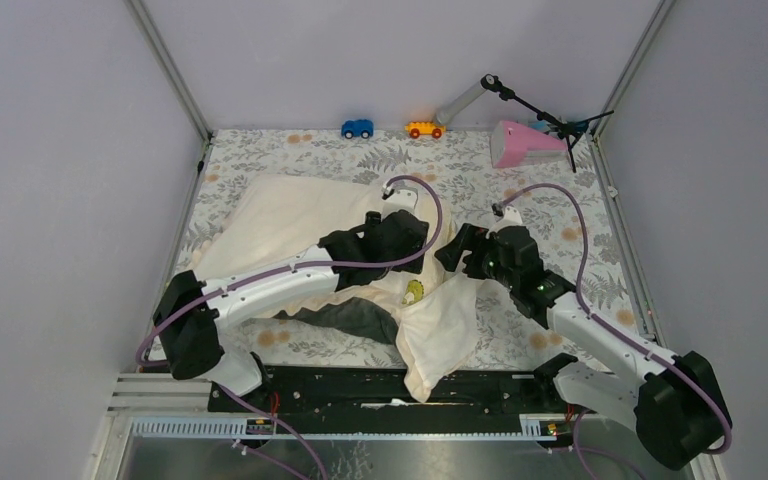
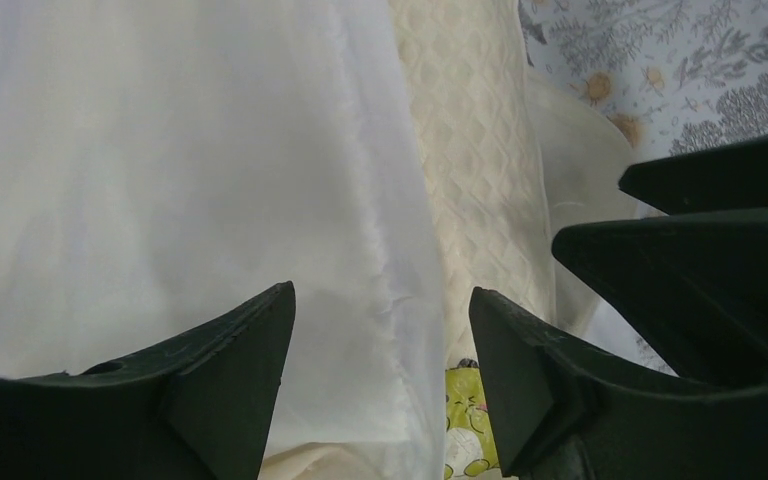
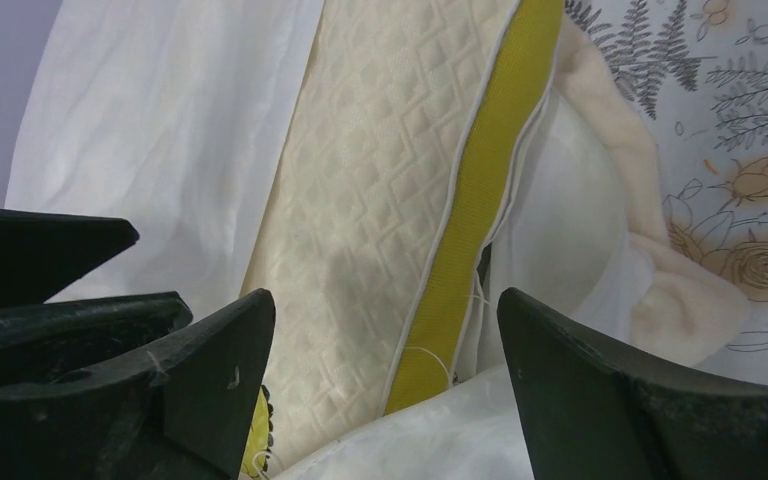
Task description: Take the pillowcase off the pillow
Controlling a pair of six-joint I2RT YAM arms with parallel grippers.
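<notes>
The cream-white pillowcase [image 1: 280, 220] lies crumpled on the left of the table, the pillow's corner with its yellow logo [image 1: 413, 292] showing at its right end. Both grippers meet there, tips close together. My left gripper [image 2: 380, 292] is open, its jaws either side of the thin pillowcase [image 2: 160, 150] edge; beside it are the quilted pillow [image 2: 470, 150] and the logo [image 2: 468, 420]. My right gripper [image 3: 385, 295] is open over the quilted pillow [image 3: 360, 180] and its yellow-green band [image 3: 480, 200]. White pillowcase [image 3: 160, 120] lies to the left, a ruffle [image 3: 660, 260] to the right.
A dark grey cloth [image 1: 355, 318] lies under the bedding near the front edge, where cream fabric [image 1: 440, 350] hangs over. At the back stand a blue toy car [image 1: 357, 128], an orange one [image 1: 424, 129], a pink object [image 1: 525, 143] and a small black stand [image 1: 540, 112].
</notes>
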